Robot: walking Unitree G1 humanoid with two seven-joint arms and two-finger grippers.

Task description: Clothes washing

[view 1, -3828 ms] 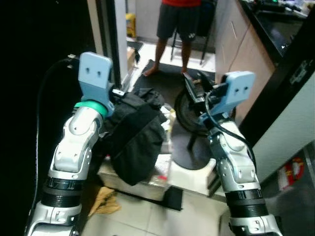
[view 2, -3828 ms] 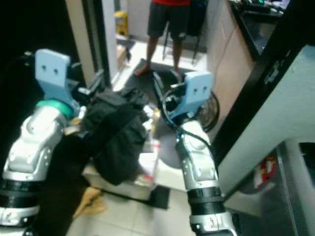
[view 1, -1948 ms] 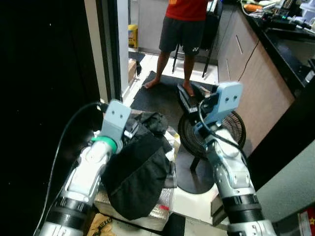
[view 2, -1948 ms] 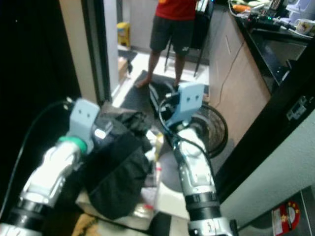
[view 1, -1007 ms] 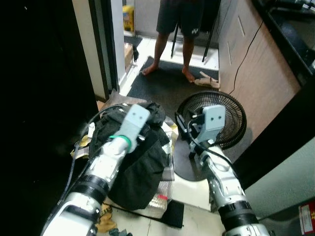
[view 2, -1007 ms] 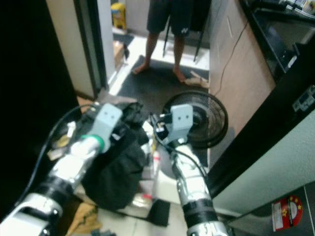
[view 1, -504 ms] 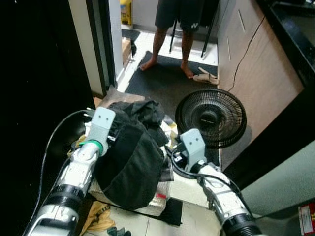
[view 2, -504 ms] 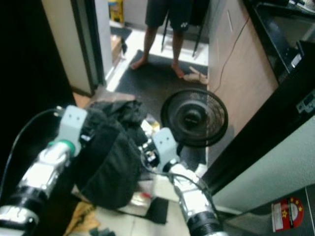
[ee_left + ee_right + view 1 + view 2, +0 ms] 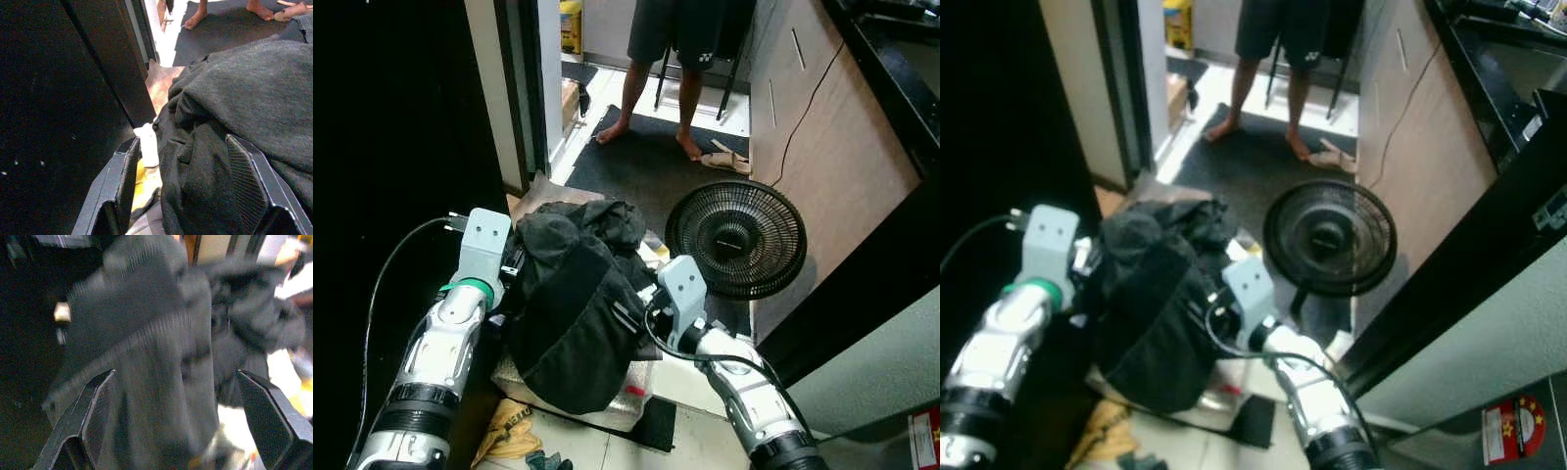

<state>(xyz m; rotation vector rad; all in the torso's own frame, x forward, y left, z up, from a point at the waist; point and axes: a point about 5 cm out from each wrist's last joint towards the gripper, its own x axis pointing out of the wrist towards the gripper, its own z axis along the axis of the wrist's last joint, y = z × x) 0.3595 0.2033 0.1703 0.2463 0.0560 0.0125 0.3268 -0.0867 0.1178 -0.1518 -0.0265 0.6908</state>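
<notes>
Indoors, by a dark doorway, two silver arms flank one heap of dark clothes piled on a low box wrapped in shiny film. The left gripper presses against the heap's left side, its two black fingers spread wide with folds of grey-black cloth between them; whether they pinch the cloth cannot be told. The right gripper faces the heap from the other side, fingers likewise wide apart and closed on nothing, the picture blurred. One black floor fan stands just right of the heap on a dark mat. One person in dark shorts stands barefoot at the mat's far edge, a small white logo on the shorts too small to read. One yellow rag lies on the tiled floor by the box. A red-and-white sticker on the grey panel at right carries writing too small to read.
</notes>
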